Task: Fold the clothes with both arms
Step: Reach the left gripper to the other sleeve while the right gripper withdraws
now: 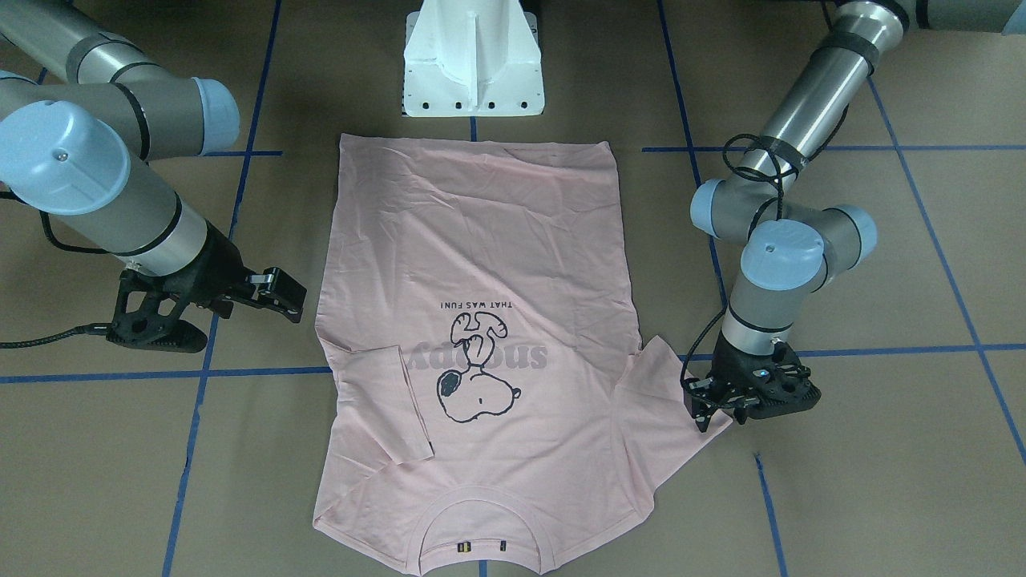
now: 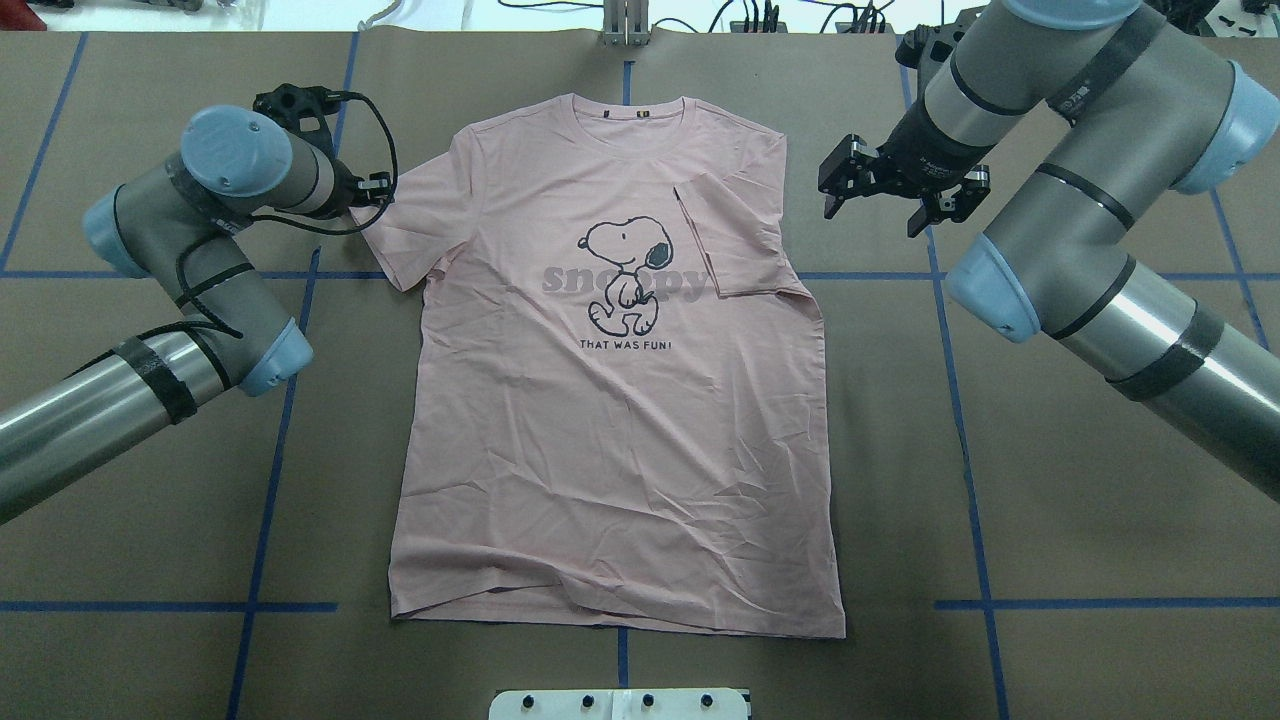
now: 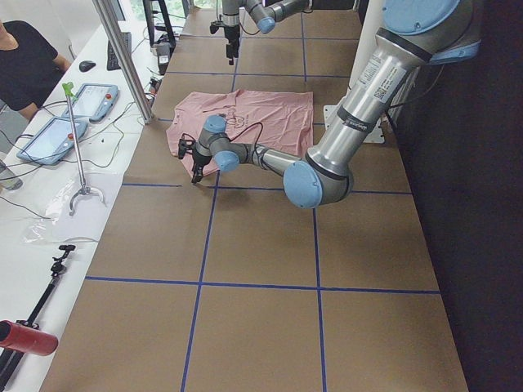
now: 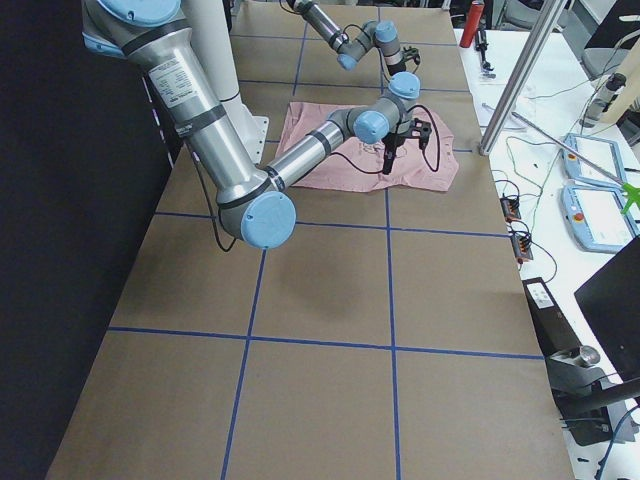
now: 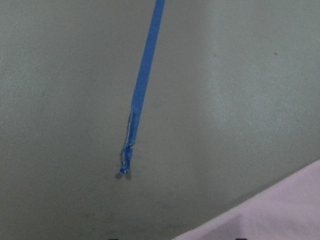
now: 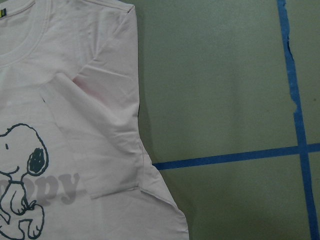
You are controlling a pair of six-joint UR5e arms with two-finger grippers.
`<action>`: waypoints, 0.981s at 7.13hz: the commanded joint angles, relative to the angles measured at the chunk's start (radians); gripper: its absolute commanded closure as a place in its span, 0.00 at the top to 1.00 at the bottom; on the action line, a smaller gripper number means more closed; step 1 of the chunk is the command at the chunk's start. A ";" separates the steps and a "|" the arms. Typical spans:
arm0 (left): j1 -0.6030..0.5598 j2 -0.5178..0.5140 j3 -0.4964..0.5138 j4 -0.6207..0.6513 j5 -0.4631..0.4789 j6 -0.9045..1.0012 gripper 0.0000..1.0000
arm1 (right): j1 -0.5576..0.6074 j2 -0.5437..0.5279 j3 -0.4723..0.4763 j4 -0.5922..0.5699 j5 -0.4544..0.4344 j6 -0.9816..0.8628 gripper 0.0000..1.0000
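A pale pink T-shirt (image 2: 620, 450) lies flat on the table, dog print up, with its collar (image 2: 628, 110) on the side away from the robot. One sleeve (image 2: 725, 240) is folded inward over the chest, as the right wrist view shows (image 6: 95, 135). The other sleeve (image 2: 405, 225) is spread out flat. My left gripper (image 1: 720, 415) points down at this sleeve's outer edge, with its fingers apart. Its wrist view shows only a corner of the shirt (image 5: 280, 215). My right gripper (image 2: 870, 200) hangs open above the bare table beside the folded sleeve, holding nothing.
The white pedestal base (image 1: 473, 64) stands just past the shirt's hem. Blue tape lines (image 2: 960, 400) cross the brown table. Along the table's far long side, a bench holds tablets (image 3: 57, 135), cables and tools, and a person (image 3: 24, 65) is there.
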 commanded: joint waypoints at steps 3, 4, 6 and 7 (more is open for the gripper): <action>-0.014 -0.001 -0.061 0.033 -0.074 0.024 0.00 | 0.000 -0.001 0.000 0.001 -0.001 0.001 1.00; -0.024 -0.007 -0.172 0.158 -0.123 0.012 0.00 | 0.000 -0.006 0.000 0.002 -0.002 0.001 1.00; 0.028 -0.099 -0.184 0.251 -0.124 -0.159 0.00 | 0.000 -0.017 0.000 0.008 -0.002 0.001 1.00; 0.062 -0.186 -0.092 0.251 -0.119 -0.180 0.00 | 0.002 -0.027 0.003 0.011 0.004 -0.001 1.00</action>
